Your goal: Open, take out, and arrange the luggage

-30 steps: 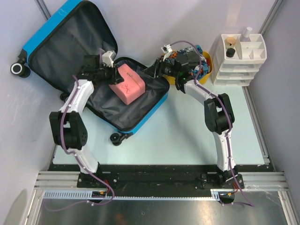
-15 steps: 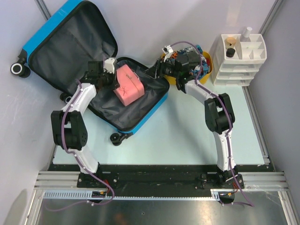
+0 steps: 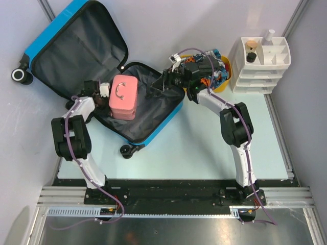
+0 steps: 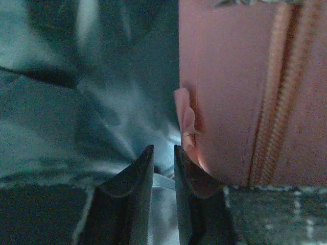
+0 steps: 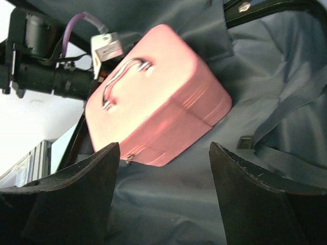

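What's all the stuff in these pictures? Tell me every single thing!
luggage: one, bright blue with dark grey lining, lying open at the table's far left.
pink case: one, pink with a silver handle, inside the luggage.
yellow tub: one, yellow, behind the right arm at the far side.
drawer unit: one, white, far right corner.
table: one, pale blue-green, under everything.
left claw: one, dark, closed, low beside the pink case.
right claw: one, dark, wide open, facing the pink case.
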Robot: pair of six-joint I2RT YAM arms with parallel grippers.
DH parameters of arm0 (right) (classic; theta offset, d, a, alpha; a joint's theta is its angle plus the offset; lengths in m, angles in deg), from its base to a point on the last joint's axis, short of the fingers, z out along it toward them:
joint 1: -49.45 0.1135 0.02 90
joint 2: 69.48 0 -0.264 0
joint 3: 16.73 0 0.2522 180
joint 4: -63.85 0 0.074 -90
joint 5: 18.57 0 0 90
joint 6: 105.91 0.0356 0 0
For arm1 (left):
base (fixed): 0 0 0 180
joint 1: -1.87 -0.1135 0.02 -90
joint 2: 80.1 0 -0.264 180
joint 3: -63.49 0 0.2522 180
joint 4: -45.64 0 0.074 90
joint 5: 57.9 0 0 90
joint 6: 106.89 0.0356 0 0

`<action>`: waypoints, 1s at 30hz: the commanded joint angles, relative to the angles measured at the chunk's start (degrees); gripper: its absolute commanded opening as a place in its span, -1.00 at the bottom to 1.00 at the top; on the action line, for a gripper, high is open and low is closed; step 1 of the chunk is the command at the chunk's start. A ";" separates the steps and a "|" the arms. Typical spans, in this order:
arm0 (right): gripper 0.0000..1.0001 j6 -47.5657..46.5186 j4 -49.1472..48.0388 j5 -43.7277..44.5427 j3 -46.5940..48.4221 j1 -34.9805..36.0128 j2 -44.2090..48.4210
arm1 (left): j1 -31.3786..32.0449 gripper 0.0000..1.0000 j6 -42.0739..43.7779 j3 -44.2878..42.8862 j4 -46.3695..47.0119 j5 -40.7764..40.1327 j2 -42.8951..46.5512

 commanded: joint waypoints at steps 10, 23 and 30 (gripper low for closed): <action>0.50 -2.81 3.42 0.76 -1.46 4.79 4.04 | -0.86 0.06 -4.00 -5.39 -5.43 3.46 6.26; 0.50 3.25 -0.09 5.33 1.96 6.02 -1.13 | -2.10 0.81 -13.83 -14.36 -5.97 32.25 14.98; 0.51 1.14 1.83 12.09 5.83 9.18 -4.30 | 0.98 0.82 -18.50 -12.95 -4.21 35.90 12.17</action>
